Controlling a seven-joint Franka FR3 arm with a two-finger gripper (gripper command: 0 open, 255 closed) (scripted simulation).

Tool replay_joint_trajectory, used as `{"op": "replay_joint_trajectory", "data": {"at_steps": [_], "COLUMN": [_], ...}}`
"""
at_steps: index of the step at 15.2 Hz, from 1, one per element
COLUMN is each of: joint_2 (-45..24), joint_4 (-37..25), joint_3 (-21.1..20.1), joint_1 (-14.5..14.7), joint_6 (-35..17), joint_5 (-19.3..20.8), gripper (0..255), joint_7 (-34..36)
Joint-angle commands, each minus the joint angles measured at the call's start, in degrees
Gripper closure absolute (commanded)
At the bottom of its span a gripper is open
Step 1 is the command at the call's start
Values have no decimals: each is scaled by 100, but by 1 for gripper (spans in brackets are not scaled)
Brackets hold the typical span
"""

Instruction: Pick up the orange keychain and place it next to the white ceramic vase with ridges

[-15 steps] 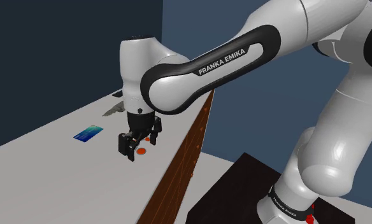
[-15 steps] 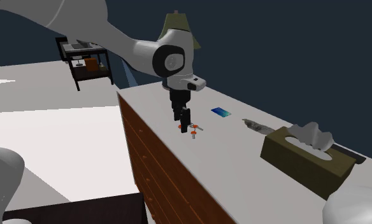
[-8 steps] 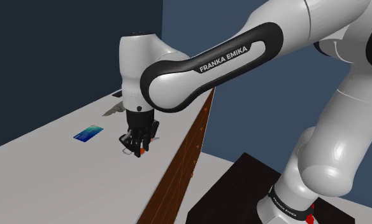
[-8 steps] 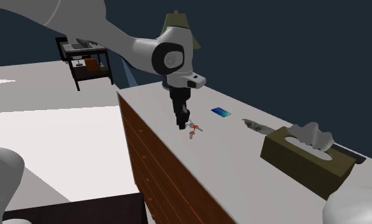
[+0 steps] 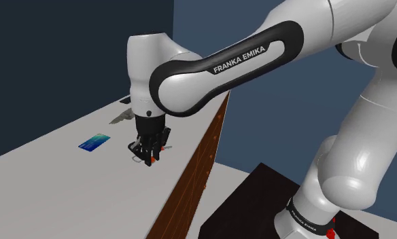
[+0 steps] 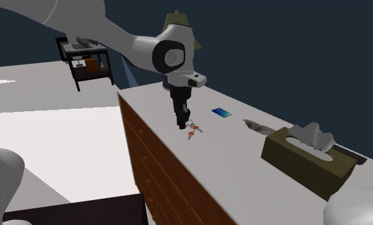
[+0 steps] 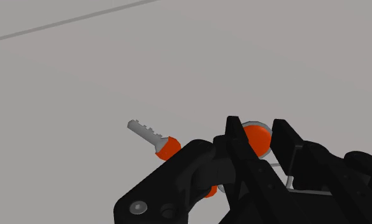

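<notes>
There was the wooden dresser (image 6: 142,160) with its pale grey top. 1 blue card (image 6: 221,113) lay flat on that top. Further along the dresser lay 1 slim grey tool (image 6: 256,128). An olive tissue box (image 6: 310,160) sat at the dresser's end nearest the second exterior view's right. An olive lampshade (image 6: 178,22) showed above the dresser's opposite end. A black shelf unit (image 6: 88,64) stood well beyond the dresser.

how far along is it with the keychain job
Done: the gripper is down at the keychain on the white countertop. In hand: its fingers clasp the orange tag between them, low at the surface, so the grasp looks made. Left: lifting it, carrying it and setting it down beside the vase.
</notes>
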State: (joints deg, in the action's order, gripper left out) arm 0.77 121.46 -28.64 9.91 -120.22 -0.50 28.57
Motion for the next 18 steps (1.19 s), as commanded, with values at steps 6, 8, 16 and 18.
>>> {"op": "replay_joint_trajectory", "data": {"at_steps": [6,8,16,18], "joint_2": [196,244,378,398], "joint_4": [-322,-432,-919,-1054], "joint_3": [22,29,57,62], "joint_1": [-13,-17,-29,-32], "joint_6": [513,664,1271,1423], "joint_5": [-103,-125,-182,-190], "gripper": [255,255,255,255], "joint_7": [-77,-94,-139,-144]}}
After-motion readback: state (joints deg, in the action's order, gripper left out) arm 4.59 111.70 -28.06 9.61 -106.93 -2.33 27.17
